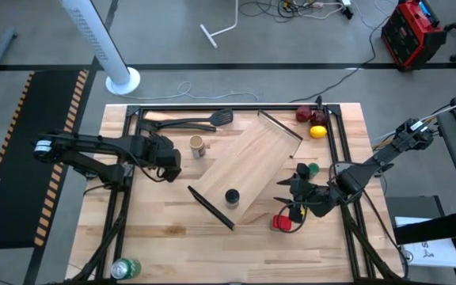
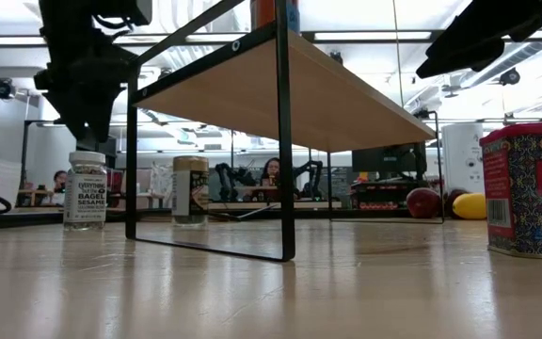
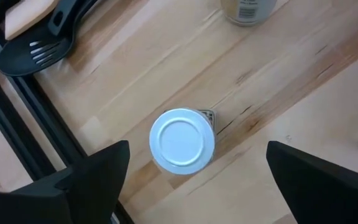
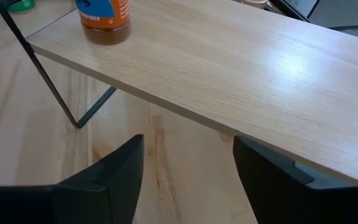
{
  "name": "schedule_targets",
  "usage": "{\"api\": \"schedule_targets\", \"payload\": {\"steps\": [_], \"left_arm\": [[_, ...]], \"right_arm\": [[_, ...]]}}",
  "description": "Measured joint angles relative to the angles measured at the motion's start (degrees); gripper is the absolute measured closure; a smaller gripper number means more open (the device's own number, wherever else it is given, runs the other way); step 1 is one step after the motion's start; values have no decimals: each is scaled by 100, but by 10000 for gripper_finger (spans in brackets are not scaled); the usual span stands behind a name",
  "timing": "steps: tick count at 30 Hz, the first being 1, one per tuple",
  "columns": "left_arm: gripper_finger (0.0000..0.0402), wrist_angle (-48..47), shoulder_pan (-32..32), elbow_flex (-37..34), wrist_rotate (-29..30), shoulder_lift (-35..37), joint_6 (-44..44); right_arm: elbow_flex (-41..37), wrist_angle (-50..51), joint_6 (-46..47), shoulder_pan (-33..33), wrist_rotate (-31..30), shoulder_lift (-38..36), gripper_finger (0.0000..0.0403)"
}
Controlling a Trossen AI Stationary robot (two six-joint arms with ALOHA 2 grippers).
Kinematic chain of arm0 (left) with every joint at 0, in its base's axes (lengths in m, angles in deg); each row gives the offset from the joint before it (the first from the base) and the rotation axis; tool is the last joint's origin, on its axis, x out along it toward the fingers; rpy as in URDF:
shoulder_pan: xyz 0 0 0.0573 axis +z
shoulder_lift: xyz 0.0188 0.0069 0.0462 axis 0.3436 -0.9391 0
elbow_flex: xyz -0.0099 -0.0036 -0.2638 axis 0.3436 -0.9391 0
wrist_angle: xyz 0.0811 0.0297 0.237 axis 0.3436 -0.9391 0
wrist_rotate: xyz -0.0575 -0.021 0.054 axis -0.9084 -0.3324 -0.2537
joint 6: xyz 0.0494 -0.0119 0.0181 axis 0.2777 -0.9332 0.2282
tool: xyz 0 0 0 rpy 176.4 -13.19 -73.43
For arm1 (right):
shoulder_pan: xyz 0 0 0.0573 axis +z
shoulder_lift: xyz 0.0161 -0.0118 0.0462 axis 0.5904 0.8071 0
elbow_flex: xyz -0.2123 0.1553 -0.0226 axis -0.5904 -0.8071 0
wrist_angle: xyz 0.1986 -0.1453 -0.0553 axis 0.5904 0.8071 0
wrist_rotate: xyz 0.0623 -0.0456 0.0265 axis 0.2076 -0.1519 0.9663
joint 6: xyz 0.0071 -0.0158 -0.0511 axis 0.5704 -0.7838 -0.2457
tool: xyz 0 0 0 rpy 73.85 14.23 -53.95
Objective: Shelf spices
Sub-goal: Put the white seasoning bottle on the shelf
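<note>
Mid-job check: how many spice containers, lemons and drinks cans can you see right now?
Spice containers: 5 (black-capped jar, tan cylinder, green jar, red tin, white-capped jar)
Lemon: 1
Drinks can: 1
Total: 7

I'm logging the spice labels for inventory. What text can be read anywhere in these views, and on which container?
"EVERYTHING... BAGEL SESAME": white-capped jar, low view; the smallest lines are blurred.
"SMO... PAP...", cut off at the picture's edge: red square tin.
Tan jar label: too blurred to read.
Orange-labelled jar on the shelf: print cut off, unreadable.
</note>
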Motion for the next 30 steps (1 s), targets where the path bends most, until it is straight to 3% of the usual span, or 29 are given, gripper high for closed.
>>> {"api": "schedule_targets", "payload": {"steps": [8,20,30], "left_arm": [[33,117,15,-278,-101,-2,-44],[37,911,163,-1041,-103,-2,-66],[53,1634,195,-1537,-201,-20,-39]], "right_arm": [[0,0,0,0,33,0,187],[0,-46,0,0,33,0,171],[0,-46,-61,0,31,0,186]]}}
